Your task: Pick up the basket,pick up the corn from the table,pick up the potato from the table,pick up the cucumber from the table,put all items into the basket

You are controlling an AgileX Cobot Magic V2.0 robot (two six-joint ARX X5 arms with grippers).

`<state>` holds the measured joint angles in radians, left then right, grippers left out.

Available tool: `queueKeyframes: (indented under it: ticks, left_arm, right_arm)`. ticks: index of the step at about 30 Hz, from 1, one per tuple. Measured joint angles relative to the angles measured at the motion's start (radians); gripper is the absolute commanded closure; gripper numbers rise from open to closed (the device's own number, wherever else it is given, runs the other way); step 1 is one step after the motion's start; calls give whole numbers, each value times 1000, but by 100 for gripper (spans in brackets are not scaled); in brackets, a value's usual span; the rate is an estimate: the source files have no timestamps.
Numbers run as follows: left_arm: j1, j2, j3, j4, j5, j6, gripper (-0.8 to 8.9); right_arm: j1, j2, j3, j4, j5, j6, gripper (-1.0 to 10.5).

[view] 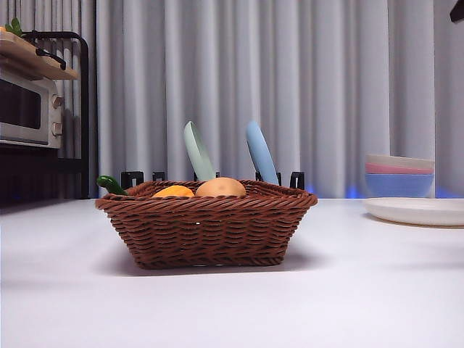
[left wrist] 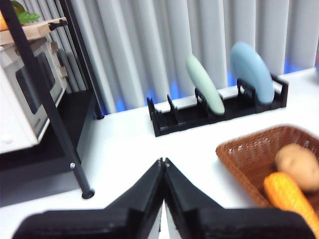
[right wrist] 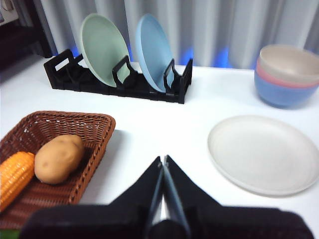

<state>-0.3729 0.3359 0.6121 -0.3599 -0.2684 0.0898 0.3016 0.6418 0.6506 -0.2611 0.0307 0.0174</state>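
The brown wicker basket (view: 206, 228) stands on the white table (view: 362, 290) at the middle of the front view. In it lie the orange corn (view: 174, 192) and the tan potato (view: 221, 188). The dark green cucumber (view: 111, 185) sticks out over the basket's left rim. The left wrist view shows the basket (left wrist: 249, 159), potato (left wrist: 298, 165) and corn (left wrist: 289, 196). The right wrist view shows the basket (right wrist: 94, 144), potato (right wrist: 59, 158) and corn (right wrist: 14, 177). My left gripper (left wrist: 163, 162) and right gripper (right wrist: 162, 159) are both shut and empty, held above the table away from the basket.
A black dish rack (right wrist: 119, 79) with a pale green plate (view: 198, 151) and a blue plate (view: 261, 152) stands behind the basket. A white plate (view: 417, 210) and stacked bowls (view: 399, 175) are at the right. A microwave (view: 25, 109) on a black shelf is at the left.
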Motion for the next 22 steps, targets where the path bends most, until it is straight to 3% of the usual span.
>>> queueKeyframes:
  ticks: [14,22]
  left_arm:
    - [0,9,2,-55,10,-58,816]
    - [12,6,-4,-116,-8,2,816]
  right_arm:
    - [0,4,0,-23,-1,47,962]
    - [0,4,0,-23,-1,47,962]
